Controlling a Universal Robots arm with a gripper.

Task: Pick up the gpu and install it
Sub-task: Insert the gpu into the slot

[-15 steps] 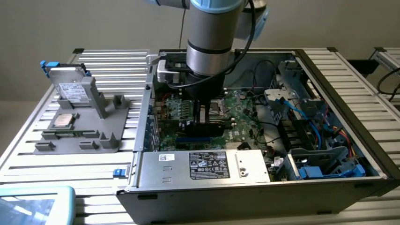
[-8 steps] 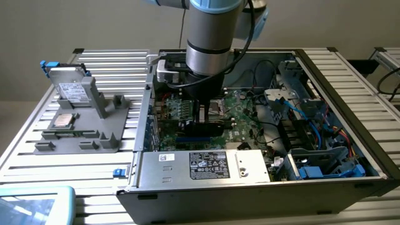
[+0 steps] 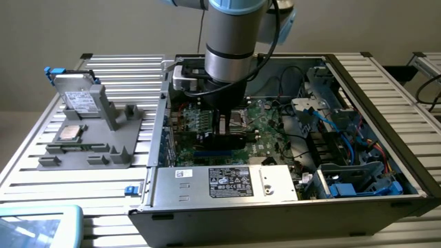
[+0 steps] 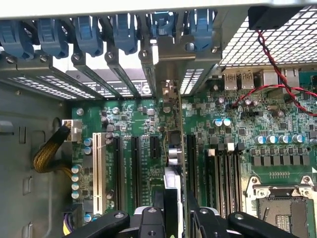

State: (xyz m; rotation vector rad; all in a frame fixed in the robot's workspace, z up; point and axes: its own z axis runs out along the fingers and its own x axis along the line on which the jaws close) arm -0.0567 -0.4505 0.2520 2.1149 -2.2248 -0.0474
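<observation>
In the wrist view the gpu (image 4: 173, 153) appears edge-on, a thin upright card with its silver bracket end toward the case's rear slot openings. My gripper (image 4: 174, 198) is shut on it, one black finger (image 4: 158, 203) on each side. The card stands over the green motherboard (image 4: 133, 119), between the black expansion slots (image 4: 134, 163); I cannot tell whether it touches a slot. In the exterior view the arm reaches down into the open computer case (image 3: 386, 170), with the gripper (image 3: 224, 126) low over the board and the dark gpu (image 3: 219, 140) under it.
Blue bracket latches (image 4: 89, 34) line the case's rear edge. Red and black wires (image 4: 277, 79) cross the board near the CPU socket (image 4: 285, 208). The power supply (image 3: 227, 183) sits along one side of the case. A grey fixture (image 3: 90, 139) holds a silver drive (image 3: 77, 98) and chip (image 3: 71, 133).
</observation>
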